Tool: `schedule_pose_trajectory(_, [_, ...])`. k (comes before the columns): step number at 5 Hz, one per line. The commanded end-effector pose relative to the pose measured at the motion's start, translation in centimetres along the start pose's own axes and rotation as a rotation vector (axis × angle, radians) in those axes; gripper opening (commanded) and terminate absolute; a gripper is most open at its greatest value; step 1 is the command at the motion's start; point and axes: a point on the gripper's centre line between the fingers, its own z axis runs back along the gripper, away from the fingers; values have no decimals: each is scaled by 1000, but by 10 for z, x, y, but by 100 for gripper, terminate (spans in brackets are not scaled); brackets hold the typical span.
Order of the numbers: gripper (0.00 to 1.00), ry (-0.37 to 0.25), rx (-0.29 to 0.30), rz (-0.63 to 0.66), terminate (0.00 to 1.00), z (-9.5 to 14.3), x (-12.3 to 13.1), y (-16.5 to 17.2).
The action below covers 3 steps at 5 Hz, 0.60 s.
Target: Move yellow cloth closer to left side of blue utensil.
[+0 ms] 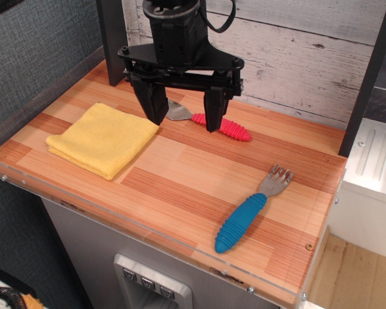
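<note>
The yellow cloth lies folded flat on the left part of the wooden table top. The blue utensil, a fork with a grey metal head and thick blue ribbed handle, lies near the front right, head pointing to the back right. My gripper hangs open and empty over the back middle of the table, its left finger just right of the cloth's far right corner. It is well apart from the fork.
A metal spoon with a red ribbed handle lies behind the gripper near the white plank wall. A clear rim runs along the table's front edge. A white appliance stands to the right.
</note>
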Motion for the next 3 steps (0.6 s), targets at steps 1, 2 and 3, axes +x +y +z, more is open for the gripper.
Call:
schedule_pose_trajectory(1, [100, 0, 0, 0, 0, 0, 0, 0])
schedule_pose_trajectory(2, [100, 8, 47, 16, 0, -2, 9, 28])
schedule_pose_trajectory(3, [100, 32, 103, 61, 0, -10, 12, 58])
